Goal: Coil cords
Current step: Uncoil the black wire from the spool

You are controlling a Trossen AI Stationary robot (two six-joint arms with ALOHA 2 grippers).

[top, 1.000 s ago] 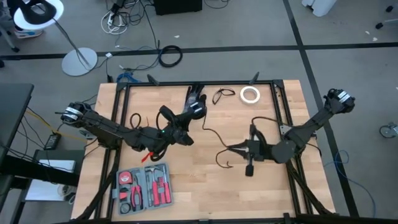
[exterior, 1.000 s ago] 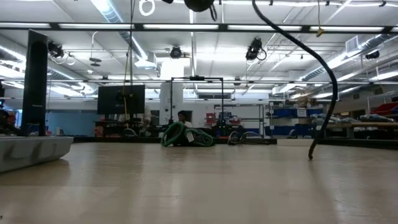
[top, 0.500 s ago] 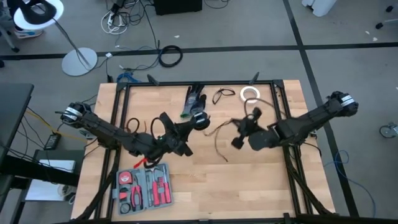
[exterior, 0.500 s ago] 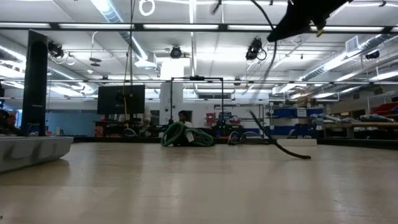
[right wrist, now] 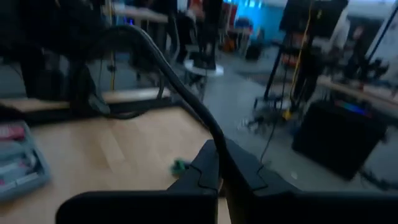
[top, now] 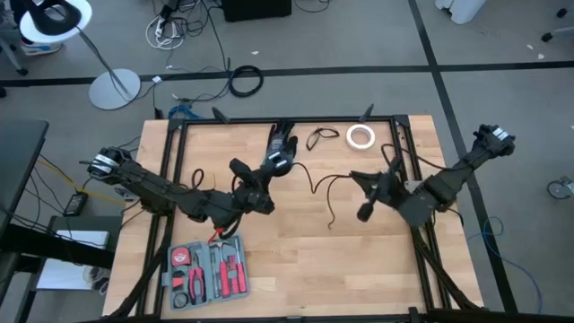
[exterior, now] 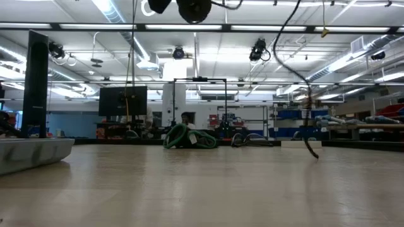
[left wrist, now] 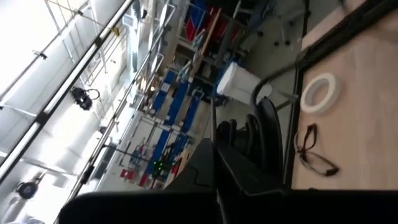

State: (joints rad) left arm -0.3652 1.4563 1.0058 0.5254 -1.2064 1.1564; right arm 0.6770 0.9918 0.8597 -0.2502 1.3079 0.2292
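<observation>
A thin black cord (top: 316, 187) runs in the air between my two grippers over the middle of the table. At its left end is a compact round bundle (top: 278, 160), which shows at the top of the low view (exterior: 194, 7). My left gripper (top: 267, 172) is shut on the cord beside the bundle. My right gripper (top: 357, 179) is shut on the cord farther along. Past it a loose tail (top: 330, 215) hangs down, its end (exterior: 313, 155) about at the table top. A small loose loop of cord (top: 195, 176) lies by the left arm. My left gripper pinches the thin cord (left wrist: 215, 149) between its two shut fingers, which lie about level and point toward the table's far right. The cord runs on past the fingertips, lifted clear of the table. How the bundle sits against the fingers cannot be told. My right gripper pinches the cord (right wrist: 219, 152) between its two shut fingers, level, coming from the table's right side. From the fingertips the cord arcs up and away toward the left arm. This stretch is clear of the table and slack.
An open case of red-handled tools (top: 208, 269) lies near the front left. At the far edge lie a white tape roll (top: 360, 135), a pair of glasses (top: 320, 138) and a black and green item (top: 280, 142). Black frame rails (top: 408, 152) border the table.
My right gripper has gone up and toward the table's far edge, turning as it went, still shut on the cord. The cord's loose tail has swung under it, dragging over the table and then hanging again. My left gripper has rolled a little in place.
</observation>
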